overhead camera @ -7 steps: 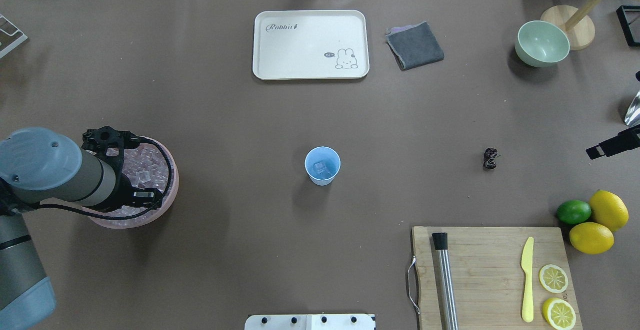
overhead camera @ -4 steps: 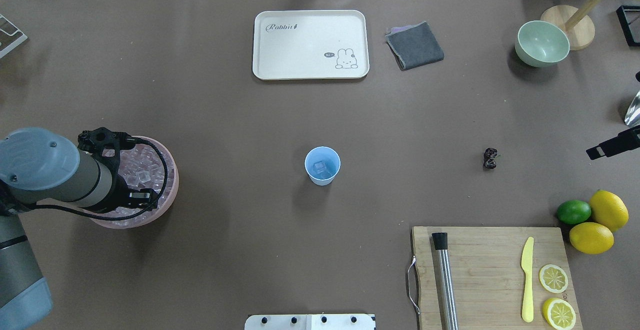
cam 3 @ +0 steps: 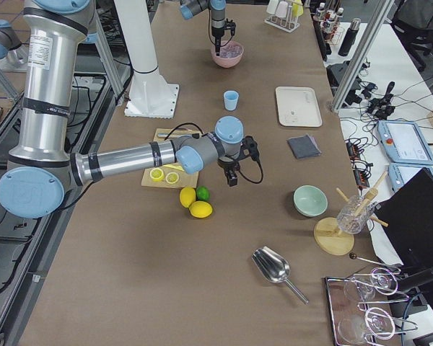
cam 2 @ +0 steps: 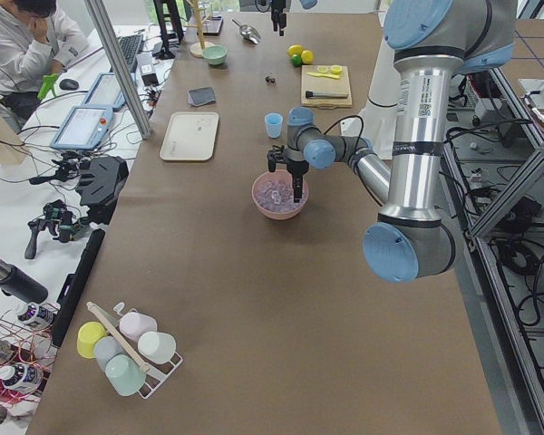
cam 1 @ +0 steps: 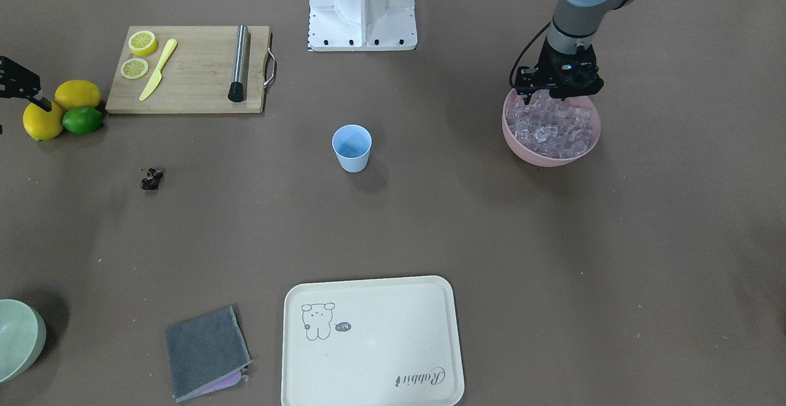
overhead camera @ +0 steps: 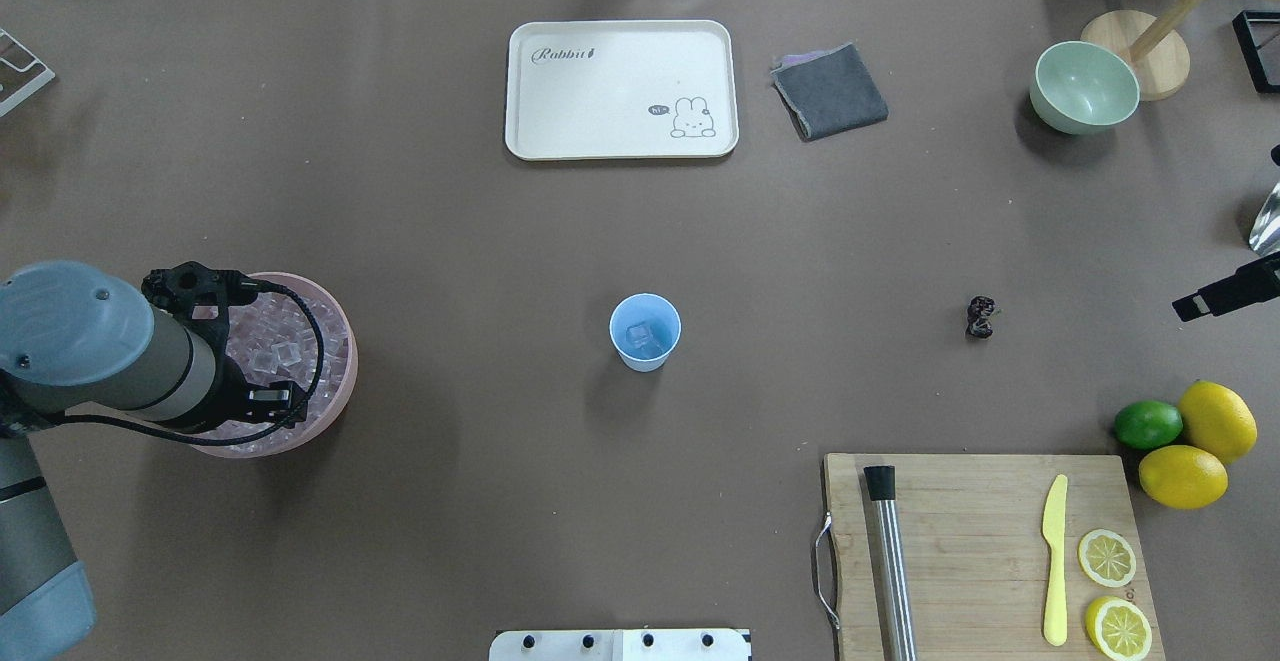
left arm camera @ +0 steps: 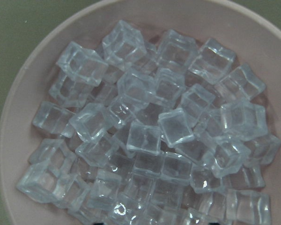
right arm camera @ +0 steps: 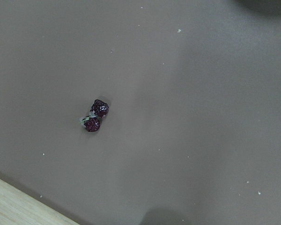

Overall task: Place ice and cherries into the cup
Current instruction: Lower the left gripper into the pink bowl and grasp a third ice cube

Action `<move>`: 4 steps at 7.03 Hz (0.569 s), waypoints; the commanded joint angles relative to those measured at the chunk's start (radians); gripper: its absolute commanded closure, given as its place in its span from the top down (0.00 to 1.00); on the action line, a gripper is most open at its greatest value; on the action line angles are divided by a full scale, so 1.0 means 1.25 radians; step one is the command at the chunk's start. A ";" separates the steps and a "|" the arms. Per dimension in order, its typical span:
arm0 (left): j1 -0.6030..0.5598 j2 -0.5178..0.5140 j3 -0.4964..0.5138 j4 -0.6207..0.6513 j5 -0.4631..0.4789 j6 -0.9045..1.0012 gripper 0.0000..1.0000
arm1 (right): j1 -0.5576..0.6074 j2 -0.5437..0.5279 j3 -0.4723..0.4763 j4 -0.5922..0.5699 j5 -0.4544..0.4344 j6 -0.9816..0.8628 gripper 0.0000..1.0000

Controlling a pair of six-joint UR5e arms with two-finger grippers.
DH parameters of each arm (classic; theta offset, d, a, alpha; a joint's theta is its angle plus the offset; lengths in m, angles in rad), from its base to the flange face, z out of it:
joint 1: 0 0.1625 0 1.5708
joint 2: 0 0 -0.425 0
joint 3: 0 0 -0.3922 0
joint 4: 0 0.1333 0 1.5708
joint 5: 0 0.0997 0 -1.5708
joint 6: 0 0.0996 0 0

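Note:
The light-blue cup (overhead camera: 645,331) stands upright mid-table with one ice cube (overhead camera: 642,339) in it; it also shows in the front view (cam 1: 352,148). The pink bowl (cam 1: 540,154) is heaped with ice (cam 1: 552,124), which fills the left wrist view (left arm camera: 145,136). My left gripper (cam 1: 556,93) hangs just above that ice and looks open and empty. The cherries (overhead camera: 982,317) lie on the table right of the cup and show in the right wrist view (right arm camera: 96,116). My right gripper (overhead camera: 1225,293) hovers at the right table edge, apart from them; its fingers are visible.
A cream tray (overhead camera: 620,91), a grey cloth (overhead camera: 830,91) and a pale green bowl (overhead camera: 1085,86) sit at the far side. A cutting board (overhead camera: 980,541) holds a metal muddler (overhead camera: 890,561), a yellow knife (overhead camera: 1055,561) and lemon slices. Two lemons and a lime (overhead camera: 1148,424) lie beside it.
My left arm has shifted slightly left over the pink bowl. The cup, the cherries and the right arm have not moved.

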 commanded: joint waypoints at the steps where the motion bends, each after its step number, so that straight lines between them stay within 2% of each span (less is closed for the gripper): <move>1: 0.018 0.000 0.001 0.000 -0.001 -0.025 0.83 | 0.000 -0.005 0.000 0.001 0.001 0.000 0.97; 4: 0.024 -0.001 0.003 -0.001 -0.001 -0.030 0.83 | 0.000 -0.012 0.005 0.002 0.004 0.000 0.97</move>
